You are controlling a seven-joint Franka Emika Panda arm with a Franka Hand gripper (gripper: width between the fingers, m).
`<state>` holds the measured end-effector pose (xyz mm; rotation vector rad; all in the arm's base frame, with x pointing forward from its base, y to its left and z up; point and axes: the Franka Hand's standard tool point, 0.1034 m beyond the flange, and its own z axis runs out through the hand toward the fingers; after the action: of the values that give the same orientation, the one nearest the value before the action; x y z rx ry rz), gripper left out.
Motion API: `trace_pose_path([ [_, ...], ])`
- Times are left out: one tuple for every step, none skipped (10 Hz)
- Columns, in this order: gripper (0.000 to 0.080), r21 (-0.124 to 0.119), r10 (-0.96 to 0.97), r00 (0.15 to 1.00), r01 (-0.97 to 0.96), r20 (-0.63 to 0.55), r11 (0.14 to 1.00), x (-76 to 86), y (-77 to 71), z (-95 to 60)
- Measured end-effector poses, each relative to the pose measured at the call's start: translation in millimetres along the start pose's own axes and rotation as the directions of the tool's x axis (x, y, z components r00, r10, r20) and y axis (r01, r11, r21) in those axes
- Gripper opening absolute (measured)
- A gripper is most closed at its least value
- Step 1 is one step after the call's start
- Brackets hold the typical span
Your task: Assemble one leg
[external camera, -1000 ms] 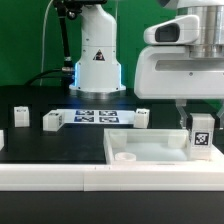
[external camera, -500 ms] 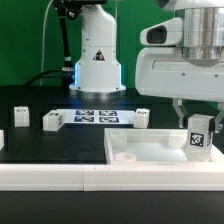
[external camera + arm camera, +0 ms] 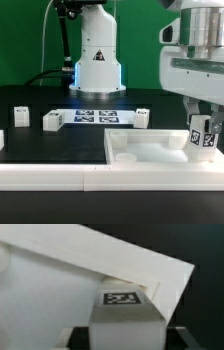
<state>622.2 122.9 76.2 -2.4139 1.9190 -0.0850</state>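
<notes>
At exterior view's right, over large flat white square panel (image 3: 150,148) on black table (image 3: 50,145): hand (image 3: 205,121) clamps small white plastic block leg (image 3: 204,133), tag outward. Fingertips partly hidden; panel edge cropped.

From my console, the exterior view sits low at the table's front edge, facing the arm's base (image 3: 97,62) straight across the black tabletop (image 3: 60,150). The marker board (image 3: 97,116) lies just in front of that base, and the large white panel (image 3: 150,150) is nearer the lens. The wrist view looks down along the gripper (image 3: 124,333) from very close (little else fits). Both views share the tagged leg (image 3: 203,138) (image 3: 124,308) and the panel's corner (image 3: 110,258).
</notes>
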Motion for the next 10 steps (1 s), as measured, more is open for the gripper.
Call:
trace_pose_path([
  [0.0292, 0.008, 0.055, 0.998, -0.056, 0.009, 0.998, 0.3, 0.4, -0.1],
  [0.0292, 0.010, 0.104, 0.994, -0.104, 0.020, 0.994, 1.2, 0.5, -0.1],
  [0.0292, 0.010, 0.130, 0.991, -0.131, 0.029, 0.991, 1.3, 0.6, 0.1],
  [0.0292, 0.008, 0.204, 0.978, -0.204, 0.034, 0.979, 0.9, 0.6, 0.1],
  [0.0292, 0.008, 0.203, 0.979, -0.204, 0.034, 0.979, 0.9, 0.5, 0.1],
  [0.0372, 0.008, 0.198, 0.980, -0.198, 0.034, 0.980, 0.5, 0.6, 0.3],
  [0.0508, 0.008, 0.193, 0.981, -0.193, 0.034, 0.981, 0.3, 0.6, 0.3],
  [0.0508, 0.011, 0.094, 0.995, -0.094, 0.033, 0.996, 1.7, 0.8, 0.3],
  [0.0624, 0.012, 0.057, 0.998, -0.058, 0.033, 0.998, 1.0, 0.7, 0.3],
  [0.0642, 0.016, -0.063, 0.997, 0.063, 0.032, 0.998, -0.1, 0.7, 0.4],
])
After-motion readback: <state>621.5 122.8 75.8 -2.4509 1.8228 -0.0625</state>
